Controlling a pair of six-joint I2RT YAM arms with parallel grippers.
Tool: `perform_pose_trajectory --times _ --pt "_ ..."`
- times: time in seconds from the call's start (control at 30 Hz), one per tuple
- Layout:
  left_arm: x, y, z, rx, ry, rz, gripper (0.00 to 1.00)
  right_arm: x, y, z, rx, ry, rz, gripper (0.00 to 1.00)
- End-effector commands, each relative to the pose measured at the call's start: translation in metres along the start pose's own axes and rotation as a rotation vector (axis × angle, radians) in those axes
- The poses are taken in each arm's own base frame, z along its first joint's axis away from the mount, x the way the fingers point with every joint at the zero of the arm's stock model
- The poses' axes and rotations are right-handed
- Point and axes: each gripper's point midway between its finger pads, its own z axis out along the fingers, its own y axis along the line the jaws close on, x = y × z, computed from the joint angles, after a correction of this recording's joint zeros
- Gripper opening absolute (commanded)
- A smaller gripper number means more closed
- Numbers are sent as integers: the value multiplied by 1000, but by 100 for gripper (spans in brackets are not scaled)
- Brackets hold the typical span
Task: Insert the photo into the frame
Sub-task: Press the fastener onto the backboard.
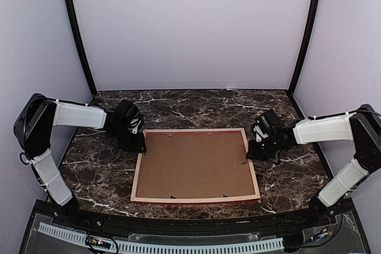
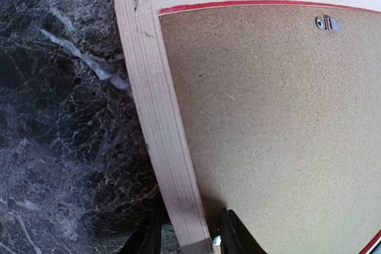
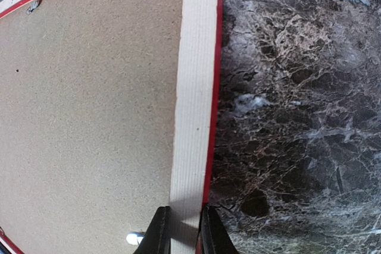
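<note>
The frame (image 1: pixel 196 198) lies face down on the marble tabletop (image 1: pixel 286 171), midway between the left and right edges. Its near rail is close to the near edge. Its pale wood back faces up, with a thin red line showing along its rim. The brown backing board (image 1: pixel 193 165) sits inside the rails and fills the opening, and a small metal tab (image 2: pixel 328 24) rests on the board by the far rail.

My left gripper (image 2: pixel 187 239) is at the frame's left rail, just beside the far-left corner. Its jaws straddle the rail, parted wider than the wood. One finger (image 2: pixel 238 239) stands over the board with a sliver of gap to the rail, so it has no hold.

My right gripper (image 3: pixel 184 233) is at the right rail, near the far-right corner. Its fingers (image 3: pixel 159 233) press against both sides of the rail, one over the board and one on the outer red edge, pinching the frame.
</note>
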Motion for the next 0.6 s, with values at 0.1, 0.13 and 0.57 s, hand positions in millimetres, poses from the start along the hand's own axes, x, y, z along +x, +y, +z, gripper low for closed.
perform_pose_trajectory --times 0.1,0.13,0.57 --pt "50 19 0 -47 149 -13 35 9 2 6 -30 27 0 13" --pt "51 19 0 -48 151 -12 35 9 2 6 -32 27 2 13" --pt "16 2 -15 2 64 -2 51 5 4 -1 -34 11 8 21"
